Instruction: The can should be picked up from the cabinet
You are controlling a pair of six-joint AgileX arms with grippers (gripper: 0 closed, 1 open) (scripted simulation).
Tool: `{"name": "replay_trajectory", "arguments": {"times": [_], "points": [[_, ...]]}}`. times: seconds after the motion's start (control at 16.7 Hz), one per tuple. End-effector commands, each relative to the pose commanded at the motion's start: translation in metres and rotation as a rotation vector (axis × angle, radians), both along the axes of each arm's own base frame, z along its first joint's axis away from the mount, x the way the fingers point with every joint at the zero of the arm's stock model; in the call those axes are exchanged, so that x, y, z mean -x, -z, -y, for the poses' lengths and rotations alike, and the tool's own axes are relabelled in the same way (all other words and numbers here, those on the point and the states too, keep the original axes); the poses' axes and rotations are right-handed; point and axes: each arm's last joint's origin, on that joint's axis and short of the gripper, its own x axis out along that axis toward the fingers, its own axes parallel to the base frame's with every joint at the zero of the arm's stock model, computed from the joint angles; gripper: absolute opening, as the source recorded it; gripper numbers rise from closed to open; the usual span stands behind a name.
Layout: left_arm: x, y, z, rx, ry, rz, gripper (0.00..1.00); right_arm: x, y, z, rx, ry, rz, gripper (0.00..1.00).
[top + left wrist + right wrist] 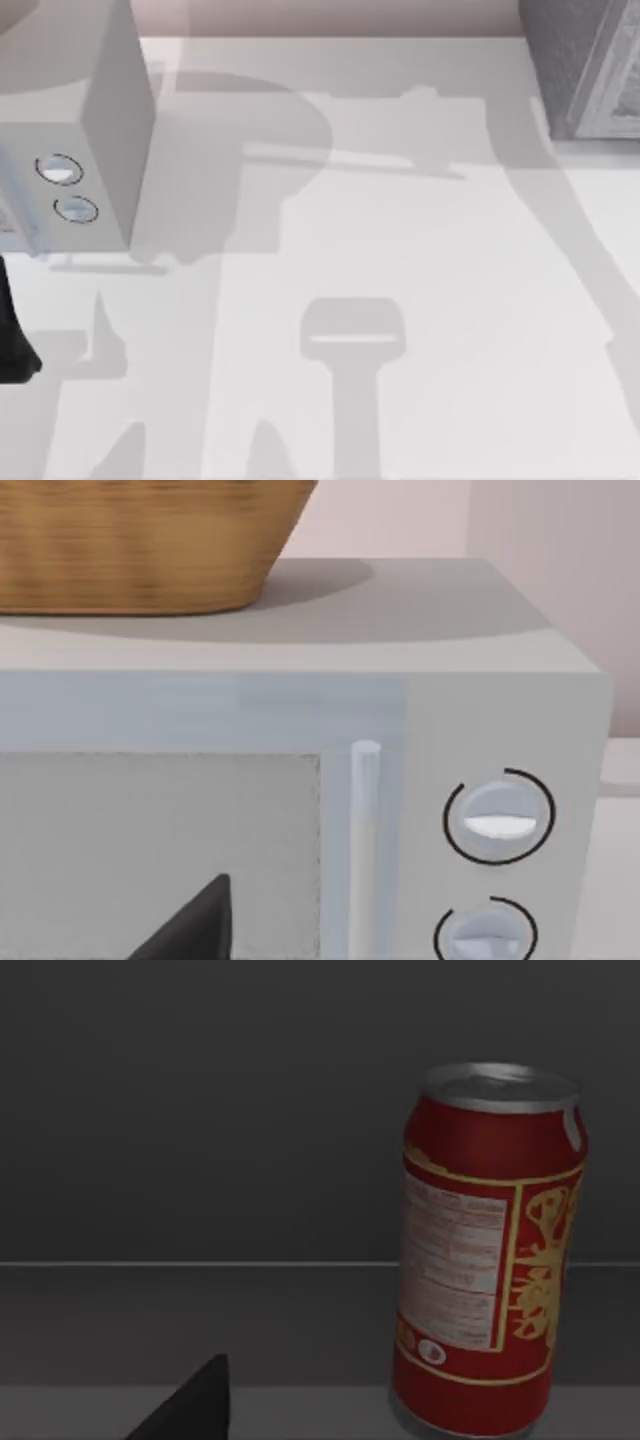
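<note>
Red can [487, 1250] upright on dark cabinet shelf [200, 1310], facing right end effector [185, 1405]; its opening can't be told. Left end effector [190, 925] faces microwave [300, 780], basket [140, 540] on top; opening unclear.

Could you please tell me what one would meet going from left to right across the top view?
Dark part of the left arm at the left edge → microwave with its two dials → open white table → grey cabinet at the top right corner.
</note>
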Motion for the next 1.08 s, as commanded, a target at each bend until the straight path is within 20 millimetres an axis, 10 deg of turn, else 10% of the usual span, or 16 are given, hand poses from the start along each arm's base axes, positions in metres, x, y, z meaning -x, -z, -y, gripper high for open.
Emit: {"name": "replay_trajectory", "arguments": {"times": [1.08], "points": [[0.000,0.000,0.000,0.000,0.000,0.000,1.00,-0.060,-0.001,0.001,0.000,0.000,0.000,1.00]]}}
